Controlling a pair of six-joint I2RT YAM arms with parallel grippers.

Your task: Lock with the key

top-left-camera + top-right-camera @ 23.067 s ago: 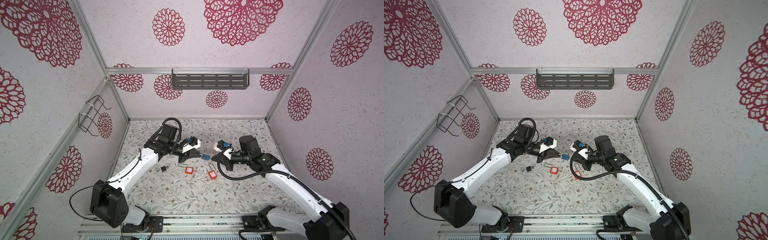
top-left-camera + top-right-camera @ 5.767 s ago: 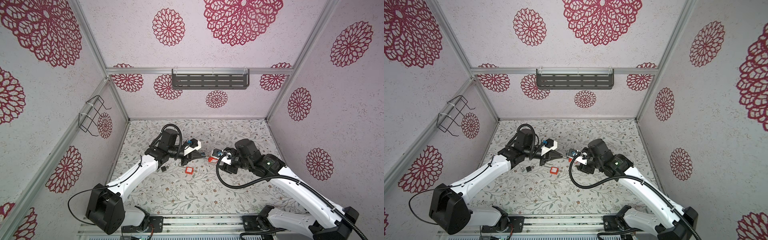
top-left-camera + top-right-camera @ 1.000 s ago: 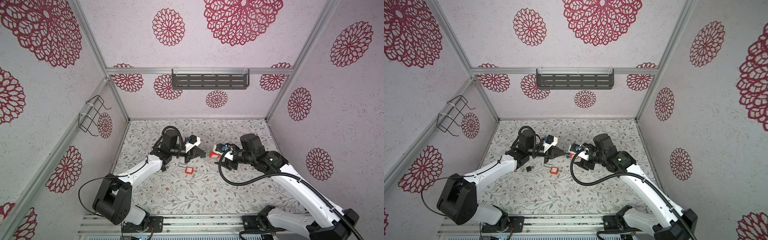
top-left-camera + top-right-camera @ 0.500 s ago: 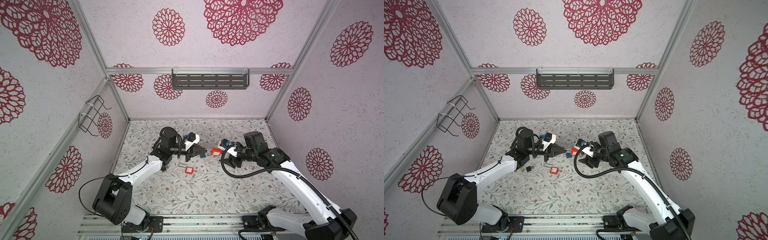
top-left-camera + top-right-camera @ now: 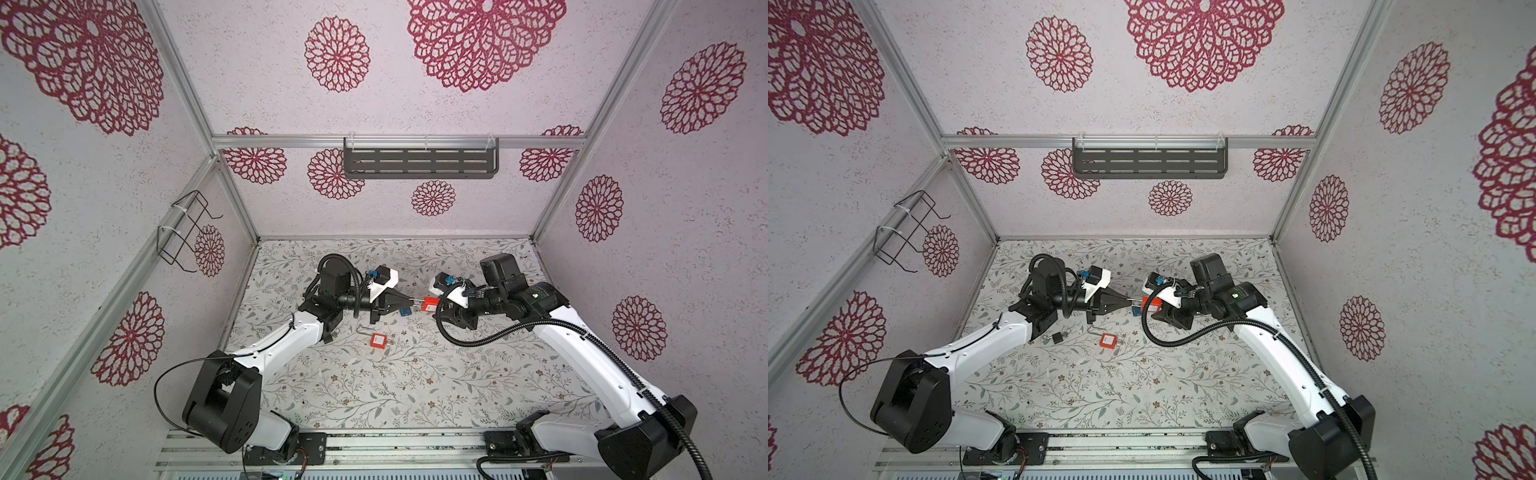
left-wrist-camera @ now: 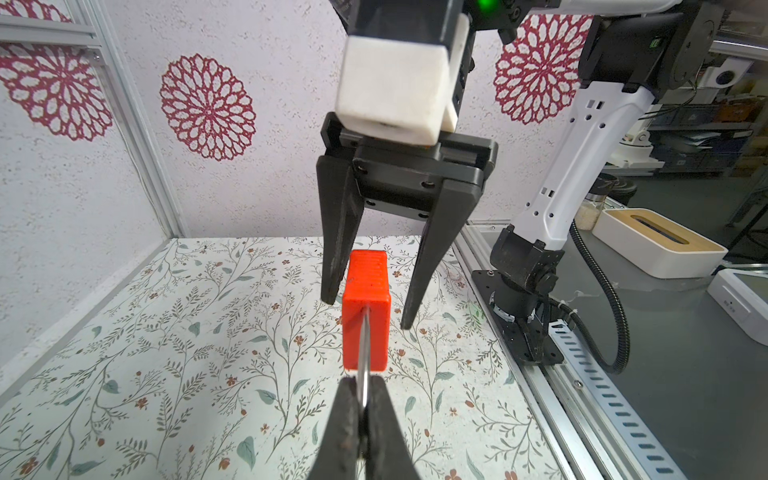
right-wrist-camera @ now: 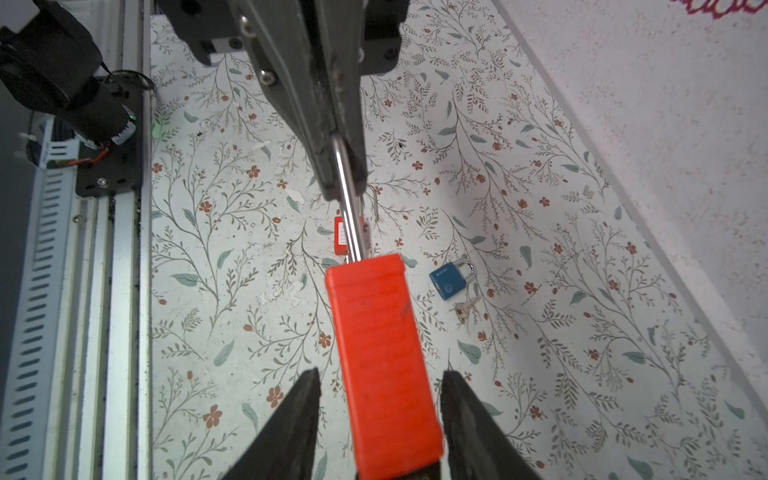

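The floral surface (image 5: pixel 415 386) sits inside rosette-papered walls. Above it the left gripper (image 6: pixel 365 384) has its jaws pinched tight on the shackle (image 7: pixel 348 216) of the red padlock (image 7: pixel 382 353), which hangs in mid-air. The right gripper (image 7: pixel 380 374) straddles the padlock's body, jaws apart with a gap on either side. We judge the locking not yet done, as we see no key in it. The right wrist view shows a key (image 7: pixel 465 308), lying on the surface just beside a blue padlock (image 7: pixel 451 279).

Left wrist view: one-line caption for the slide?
Left pincer clamps the shackle of the red padlock; right pincer, open, flanks its body without touching.
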